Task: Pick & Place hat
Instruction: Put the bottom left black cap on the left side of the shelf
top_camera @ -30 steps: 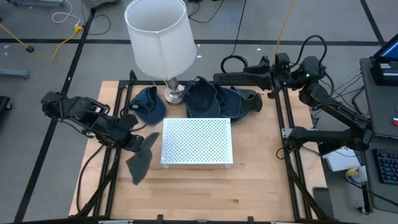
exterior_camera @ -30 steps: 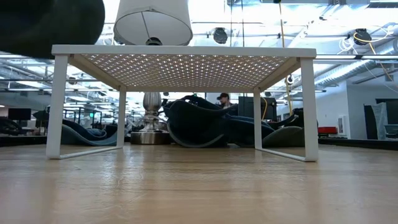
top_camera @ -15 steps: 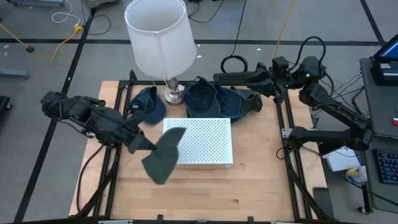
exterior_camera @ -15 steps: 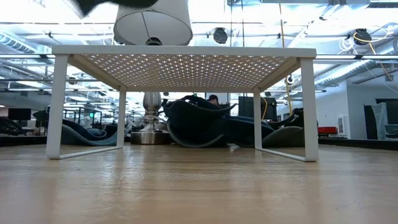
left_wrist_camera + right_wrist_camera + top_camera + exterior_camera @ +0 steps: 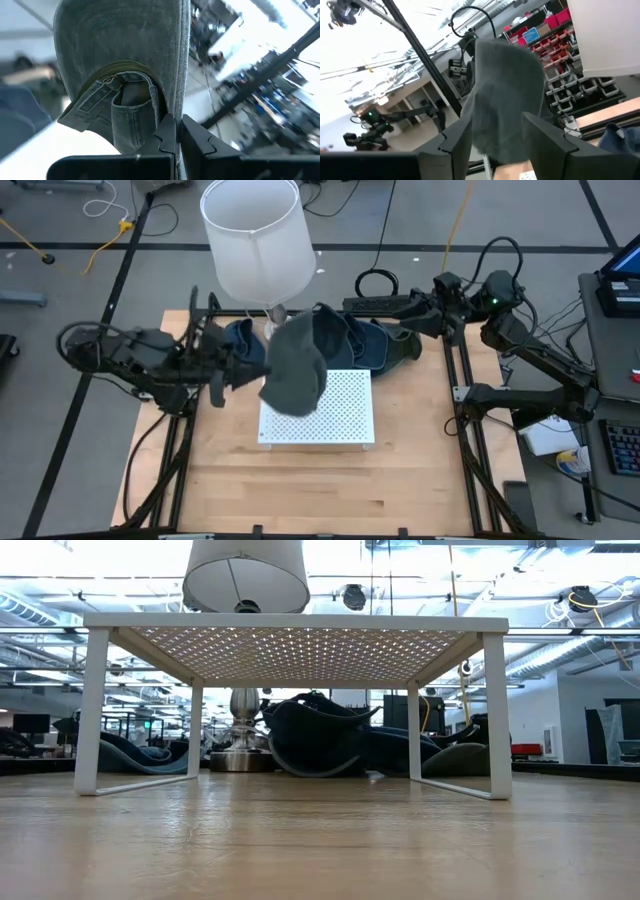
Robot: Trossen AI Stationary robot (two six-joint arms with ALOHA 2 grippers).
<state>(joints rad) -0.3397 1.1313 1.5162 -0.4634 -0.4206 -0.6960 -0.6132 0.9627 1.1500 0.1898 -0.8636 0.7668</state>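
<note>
My left gripper (image 5: 228, 368) is shut on a grey denim hat (image 5: 295, 368), which hangs in the air over the far left part of the white perforated rack (image 5: 340, 420). The left wrist view shows the hat's (image 5: 125, 40) inside and its back strap, just past my left gripper (image 5: 175, 122). My right gripper (image 5: 432, 315) waits open at the table's far right, beside a pile of dark hats (image 5: 355, 340). In its wrist view the right gripper (image 5: 495, 145) looks across at the held hat (image 5: 505, 100). My left gripper pinches the hat's rim (image 5: 176, 102) between its two fingers, beside the back strap (image 5: 127, 107). The fingers come about level from the table's left. The hat is lifted clear above the rack and stands out past the fingertips, its crown toward the right.
A lamp with a white shade (image 5: 255, 240) stands at the far edge, its base (image 5: 243, 755) behind the rack (image 5: 295, 635). A blue hat (image 5: 235, 345) lies left of the lamp base. The near half of the wooden table (image 5: 320, 490) is bare.
My left gripper has moved up and toward the far edge while turning. The hat, which hung below it beside the rack's left side, has swung up and to the right. It is now held above the rack's far left part. My left gripper has stayed shut.
</note>
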